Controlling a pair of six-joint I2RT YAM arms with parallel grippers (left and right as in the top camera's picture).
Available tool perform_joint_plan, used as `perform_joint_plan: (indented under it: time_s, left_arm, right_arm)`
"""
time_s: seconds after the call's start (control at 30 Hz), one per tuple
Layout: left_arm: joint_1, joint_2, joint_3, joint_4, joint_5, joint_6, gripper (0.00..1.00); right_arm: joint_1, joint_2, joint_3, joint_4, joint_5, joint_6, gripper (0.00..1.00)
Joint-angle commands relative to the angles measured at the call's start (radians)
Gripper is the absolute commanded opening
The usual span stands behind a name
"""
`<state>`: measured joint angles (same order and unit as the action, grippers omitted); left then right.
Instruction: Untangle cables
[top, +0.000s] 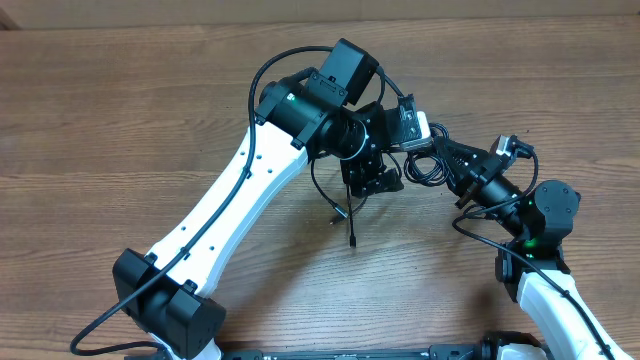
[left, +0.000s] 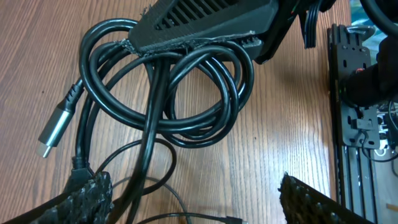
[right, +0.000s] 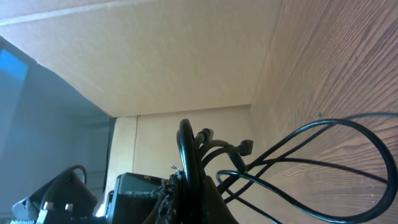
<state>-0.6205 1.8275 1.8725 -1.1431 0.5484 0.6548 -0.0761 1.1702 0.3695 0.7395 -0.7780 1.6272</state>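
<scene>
A wooden table is carrying the whole scene, its grain running across the overhead view. The left arm, white with black joints, is reaching from 7 o'clock up toward the middle. The right arm is coming in from 5 o'clock and pointing toward 10 o'clock.

The left gripper is hanging just right of the centre with its jaws standing wide apart and gripping nothing. In its own wrist view its fingertips are sitting either side of bare wood and a thin strand.

The right gripper is closing tightly on the cables, pinching several black loops that are bunching at 3 o'clock from centre, between the two grippers. The right wrist view is showing those loops springing out of the clamped fingers.

Two loose ends are trailing toward 6 o'clock below the left gripper. A silver-tipped plug is hanging above the wood at 9 o'clock in the left wrist view, beside the coil.
</scene>
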Motion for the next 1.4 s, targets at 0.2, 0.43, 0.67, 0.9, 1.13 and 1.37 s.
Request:
perform_joint_plan:
  time_s: [0.2,0.43,0.67,0.9,1.13,1.37]
  left_arm:
    - [-0.006,0.005,0.008,0.000,0.003,0.041,0.82]
    - [-0.009,0.005,0.008,0.039,0.002,0.041,0.82]
    - [-0.008,0.005,0.008,0.047,-0.035,0.041,0.85]
    - [-0.008,0.005,0.008,0.047,-0.035,0.042,0.58]
    - [-0.008,0.005,0.008,0.048,-0.023,0.041,0.16]
    - [-0.009,0.006,0.008,0.047,0.010,0.041,0.06]
  right_arm:
    - [0.003,-0.001,0.024,0.017,0.006,0.031,0.04]
    - [0.003,-0.001,0.024,0.034,-0.038,0.049,0.04]
    - [0.003,-0.001,0.024,0.119,-0.089,0.053,0.04]
    - [0.003,-0.001,0.024,0.120,-0.103,0.053,0.04]
    - [0.003,-0.001,0.025,0.120,-0.102,0.053,0.04]
    - [0.003,-0.001,0.025,0.130,-0.102,0.053,0.04]
